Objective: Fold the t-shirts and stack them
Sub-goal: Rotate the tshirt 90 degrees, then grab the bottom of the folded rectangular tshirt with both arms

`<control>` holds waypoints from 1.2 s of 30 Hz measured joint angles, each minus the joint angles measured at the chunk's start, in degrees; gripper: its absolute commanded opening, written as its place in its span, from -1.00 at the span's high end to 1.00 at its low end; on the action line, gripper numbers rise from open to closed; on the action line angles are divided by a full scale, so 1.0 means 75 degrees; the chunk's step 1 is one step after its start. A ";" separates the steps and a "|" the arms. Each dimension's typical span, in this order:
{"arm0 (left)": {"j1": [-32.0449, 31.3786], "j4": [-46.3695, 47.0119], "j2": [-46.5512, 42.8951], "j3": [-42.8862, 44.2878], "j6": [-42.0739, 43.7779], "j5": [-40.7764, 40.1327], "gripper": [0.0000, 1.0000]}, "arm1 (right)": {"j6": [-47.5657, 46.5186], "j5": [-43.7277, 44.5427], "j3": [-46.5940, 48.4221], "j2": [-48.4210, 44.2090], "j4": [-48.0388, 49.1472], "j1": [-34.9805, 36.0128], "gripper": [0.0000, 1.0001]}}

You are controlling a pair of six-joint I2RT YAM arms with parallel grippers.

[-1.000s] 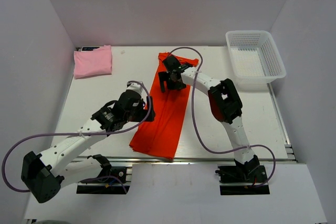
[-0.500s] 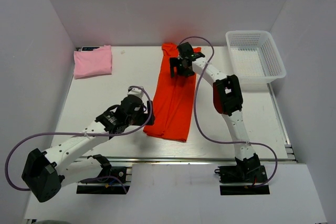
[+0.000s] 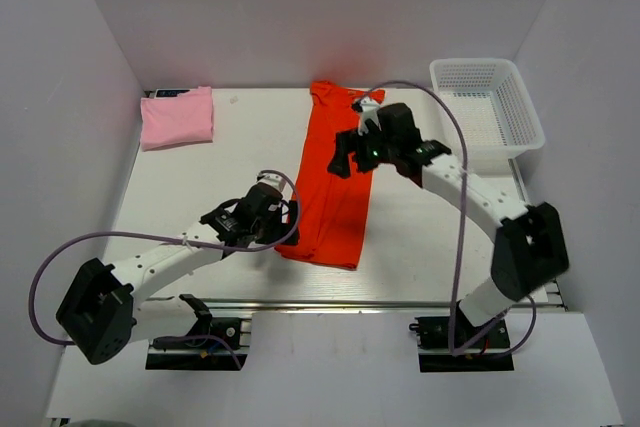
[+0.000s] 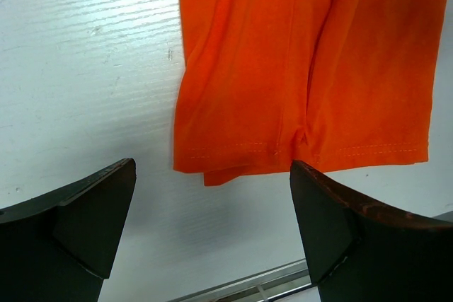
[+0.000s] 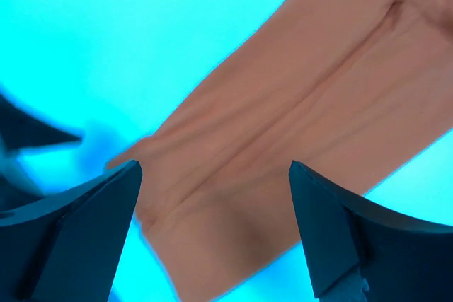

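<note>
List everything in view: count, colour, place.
bright orange-red cloth t-shirt: 1, orange-red, table centre, folded into a long strip
pale pink folded cloth t-shirt: 1, pink, far left corner
white plastic mesh basket: 1, white, far right corner
white table: 1, white, under everything
purple cables: 2, purple, one looping off each arm
left gripper: 1, black, open, at the orange-red shirt's near hem
right gripper: 1, black, open, over the shirt's far half
</note>
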 measured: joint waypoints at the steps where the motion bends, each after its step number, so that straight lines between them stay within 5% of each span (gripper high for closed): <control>1: 0.0000 0.0052 -0.0047 -0.0076 -0.0029 -0.0015 -0.99 | 0.0093 -0.0125 -0.0577 -0.0481 0.0350 0.0009 -0.81; 5: 0.0050 0.0321 -0.0166 -0.0624 -0.0143 -0.0111 -0.99 | 0.0629 -0.0723 -0.2745 -0.1556 0.0731 0.0029 -0.81; 11: 0.0187 0.0833 -0.0166 -0.1367 -0.0221 0.0175 -0.99 | 0.1387 -0.1513 -0.4870 -0.1623 0.0554 0.0265 -0.81; 17: 0.0192 0.1542 -0.0233 -0.1827 -0.0195 0.0446 -0.87 | 0.1859 -0.1985 -0.5374 -0.1722 0.0711 0.0458 -0.81; 23: 0.0192 0.2221 0.0064 -0.1877 -0.0114 0.0673 -0.48 | 0.2130 -0.2063 -0.5397 -0.1588 0.1029 0.0490 -0.70; 27: 0.0201 0.2538 0.0262 -0.1880 -0.0032 0.0895 -0.18 | 0.2299 -0.2090 -0.5400 -0.1454 0.1119 0.0536 -0.42; 28: 0.0201 0.2565 0.0303 -0.1880 -0.0015 0.0950 -0.05 | 0.2326 -0.2092 -0.5403 -0.1419 0.1134 0.0554 -0.14; 32: 0.0201 0.2538 0.0353 -0.1880 0.0090 0.1282 0.12 | 0.2515 -0.2107 -0.5546 -0.1317 0.1227 0.0644 0.29; 36: 0.0201 0.2661 0.0353 -0.2043 0.0163 0.1749 0.90 | 0.2591 -0.2046 -0.5654 -0.1244 0.1233 0.0702 0.68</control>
